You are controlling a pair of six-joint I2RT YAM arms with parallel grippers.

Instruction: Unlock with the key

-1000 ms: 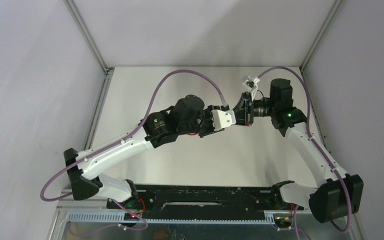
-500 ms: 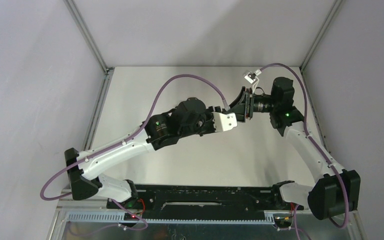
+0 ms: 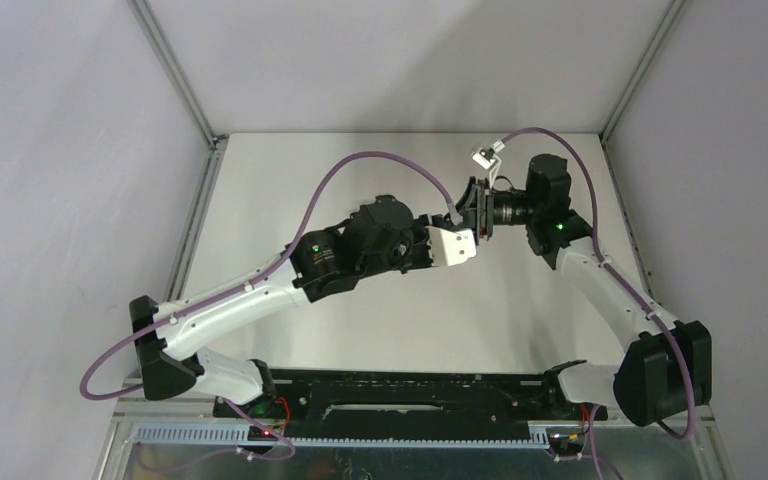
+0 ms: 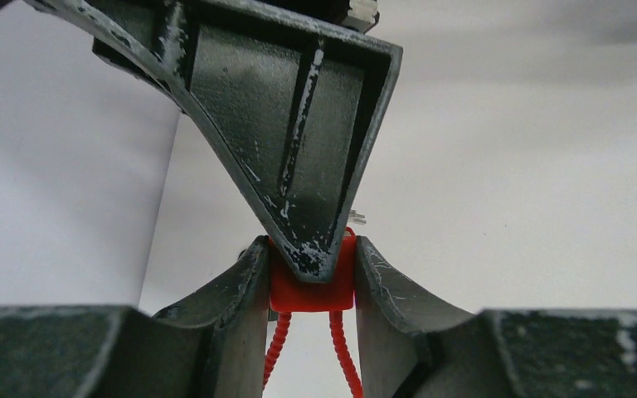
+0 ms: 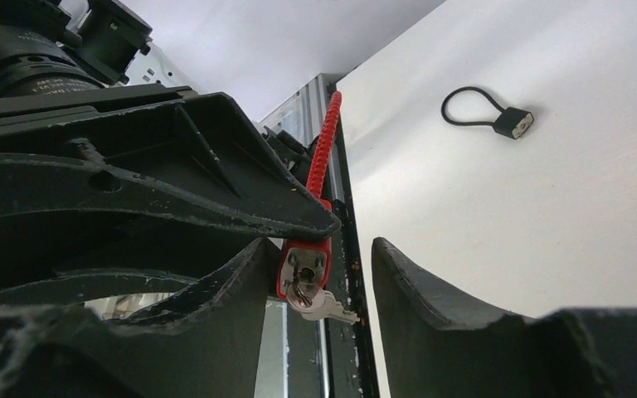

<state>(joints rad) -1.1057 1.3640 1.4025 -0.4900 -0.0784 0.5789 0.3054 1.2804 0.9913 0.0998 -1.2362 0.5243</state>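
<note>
One red lock [image 4: 311, 294] sits low in the middle of the left wrist view. Its square body is squeezed on both flanks by the fingers [image 4: 245, 282] of the left tool [image 4: 311, 259], which is clenched on it and holds it up off the tabletop [image 5: 547, 207]. Its red ribbed cable [image 4: 275, 348] runs in two strands between those fingers to the bottom edge of the frame.

In the right wrist view the lock body shows at lower centre with its keyhole face toward the camera. A silver key [image 5: 325, 308] sticks out of that face, angled down and toward the right of the frame. The key lies in the gap of the right tool [image 5: 319, 249], whose jaws stand apart, released, pinching nothing. Lock and key sit just beside the finger on the left of that frame, though I cannot tell if they touch it, and well apart from the finger on the right.

In the left wrist view one finger of the right tool crosses in front of the lock's top. From above, the two tools meet tip to tip over the upper middle of the tabletop. A black cable lock [image 5: 489, 116] lies on the tabletop at the upper right of the right wrist view.
</note>
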